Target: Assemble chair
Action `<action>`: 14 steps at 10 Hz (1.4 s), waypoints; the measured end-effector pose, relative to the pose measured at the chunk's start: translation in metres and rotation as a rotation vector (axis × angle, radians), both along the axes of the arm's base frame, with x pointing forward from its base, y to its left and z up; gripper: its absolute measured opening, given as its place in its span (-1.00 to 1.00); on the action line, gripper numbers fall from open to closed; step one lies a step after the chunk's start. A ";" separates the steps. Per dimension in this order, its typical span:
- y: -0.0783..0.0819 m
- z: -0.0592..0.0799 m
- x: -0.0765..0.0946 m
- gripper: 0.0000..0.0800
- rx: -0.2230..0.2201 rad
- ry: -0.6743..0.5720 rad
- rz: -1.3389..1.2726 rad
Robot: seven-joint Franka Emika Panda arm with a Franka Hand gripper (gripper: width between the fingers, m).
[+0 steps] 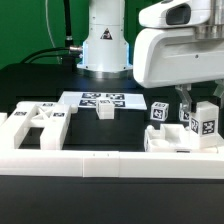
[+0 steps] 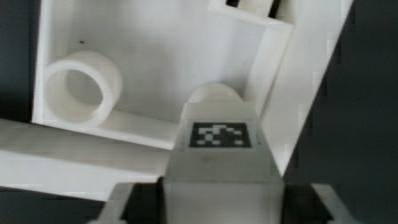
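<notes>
**A:** Where does the tool (image 1: 186,104) stand?

**B:** At the exterior view's right, low under the arm's big white wrist housing. It is over a flat panel (image 1: 170,142) that lies on the black tabletop (image 1: 30,90).

**A:** Open or closed?

**B:** Closed, and gripping. In the wrist view its two fingers (image 2: 135,205) press in on either side of a tagged piece (image 2: 219,105). This is a narrow white part with a squared end and a black-and-white square tag on its face.

**A:** Does that piece touch the panel?

**B:** He cannot tell. In the wrist view the panel fills the space behind the piece, with a raised ring (image 2: 111,90) off to one side. Whether they are touching or apart does not show. In the exterior view the piece is the larger tagged block between the fingertips, but it is too crowded there to be sure.

**A:** Crowded by what?

**B:** Two upright parts are at the tool. The smaller block (image 1: 158,112) is on the exterior view's left of it and the larger block (image 1: 206,122) is in its fingers, both tagged and close together.

**A:** And the other chair parts?

**B:** The slotted parts (image 1: 35,122) lie well apart, at the exterior view's left. A small cube (image 1: 105,110) sits at the front edge of the marker board (image 1: 100,98), near the middle. A long white rail (image 1: 90,163) runs across the front.
</notes>
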State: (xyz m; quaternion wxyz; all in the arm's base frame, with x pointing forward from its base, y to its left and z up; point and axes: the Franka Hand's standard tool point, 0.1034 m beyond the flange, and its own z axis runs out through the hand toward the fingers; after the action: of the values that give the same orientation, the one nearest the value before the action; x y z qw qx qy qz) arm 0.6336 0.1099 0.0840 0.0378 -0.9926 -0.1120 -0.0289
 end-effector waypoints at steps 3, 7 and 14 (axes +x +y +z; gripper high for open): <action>0.003 0.000 -0.001 -0.29 0.016 0.019 -0.260; 0.006 -0.001 -0.002 -0.29 0.045 0.057 -0.691; 0.013 0.000 -0.005 0.30 0.051 0.094 -0.990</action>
State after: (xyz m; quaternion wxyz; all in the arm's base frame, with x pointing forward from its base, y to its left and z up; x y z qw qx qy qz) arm 0.6290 0.1233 0.0839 0.0487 -0.9255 0.3755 -0.0014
